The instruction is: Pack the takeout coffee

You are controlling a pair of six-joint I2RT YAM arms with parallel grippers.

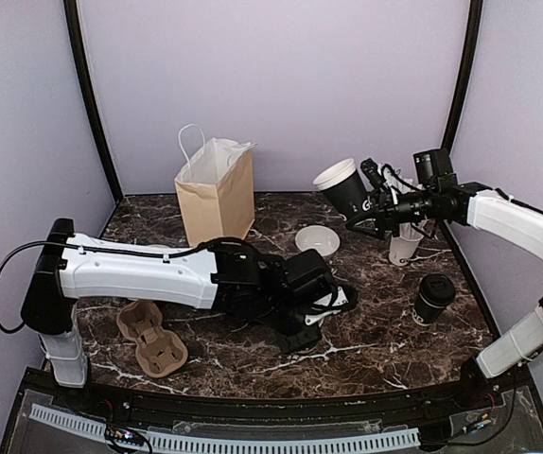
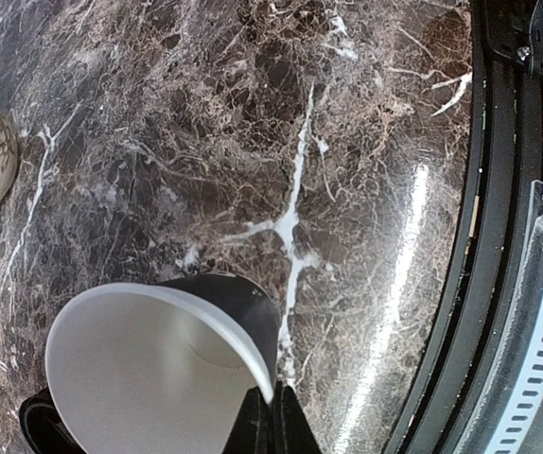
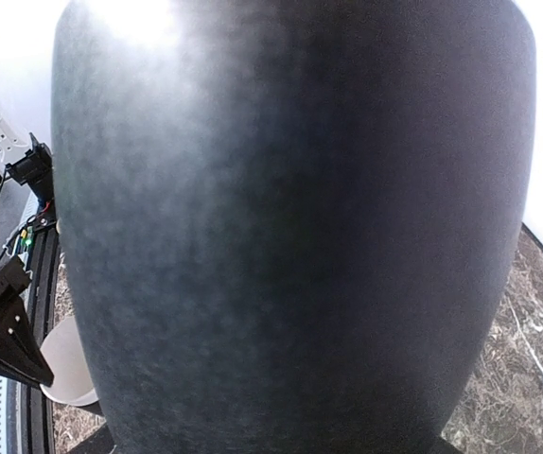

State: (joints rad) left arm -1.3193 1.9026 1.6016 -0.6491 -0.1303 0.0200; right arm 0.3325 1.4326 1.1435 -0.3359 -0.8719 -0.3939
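There are three takeout coffee cups, all black paper. Two are lidless and show white insides, and one wears a black dome lid.

The raised cup (image 1: 345, 186) hangs in the air over the far right of the counter (image 1: 376, 331). It is tilted with its mouth up and to the left, and it has a white mark on its side. The right tool (image 1: 363, 216) clasps it around the body, and in the right wrist view its dark wall fills the picture.

The tipped cup (image 2: 158, 369) lies low near the counter's middle with its mouth toward the left wrist camera. The left tool (image 2: 273, 421) has its fingers pressed together on the rim. I cannot tell whether this cup rests on the stone.

The lidded cup (image 1: 434, 298) stands upright on the right side, untouched.

Elsewhere there are:
- one tan paper bag (image 1: 217, 194) with white handles, standing at the back
- one brown cardboard cup carrier (image 1: 153, 338), front left
- one low white bowl (image 1: 317, 239)
- one white cup (image 1: 404, 244) just behind the right tool
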